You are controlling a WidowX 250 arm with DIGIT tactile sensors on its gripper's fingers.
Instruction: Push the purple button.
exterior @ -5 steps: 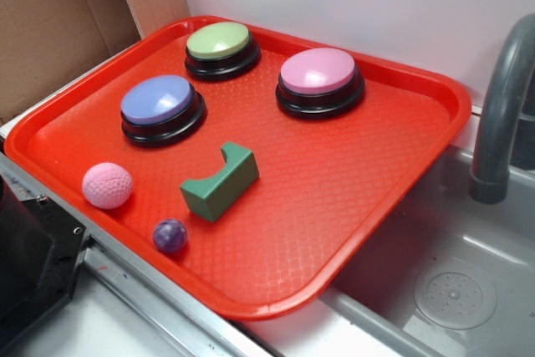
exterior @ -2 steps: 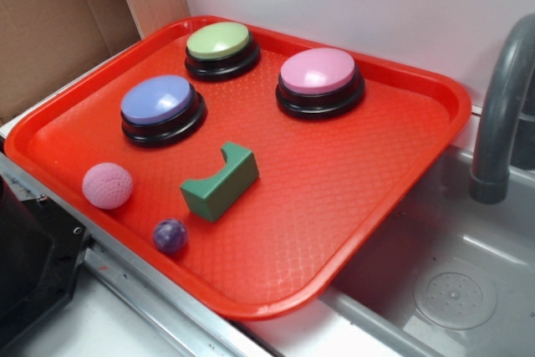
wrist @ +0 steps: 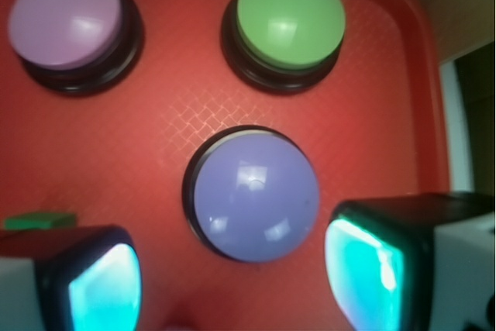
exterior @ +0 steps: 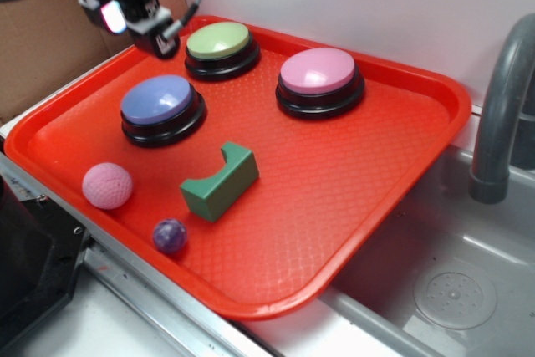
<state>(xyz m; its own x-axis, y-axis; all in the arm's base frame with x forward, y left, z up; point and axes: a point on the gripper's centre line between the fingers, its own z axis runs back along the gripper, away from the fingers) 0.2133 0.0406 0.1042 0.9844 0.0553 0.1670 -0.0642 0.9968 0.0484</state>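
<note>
Fingers point(wrist: 364, 265) spread apart, empty, hanging above the purple button point(wrist: 254, 194), which shows between them in the wrist view. Gripper point(exterior: 159, 35) high over the red tray's point(exterior: 393, 165) far-left corner. Beyond: green button point(exterior: 219, 41), pink button point(exterior: 318, 71).

exterior light: bright, even, soft shadows under the buttons
glare: white spots on the periwinkle domed push button point(wrist: 254, 195)
wrist focus: pretty soft, glowing teal finger pads point(wrist: 364, 273) totally blurred
</note>
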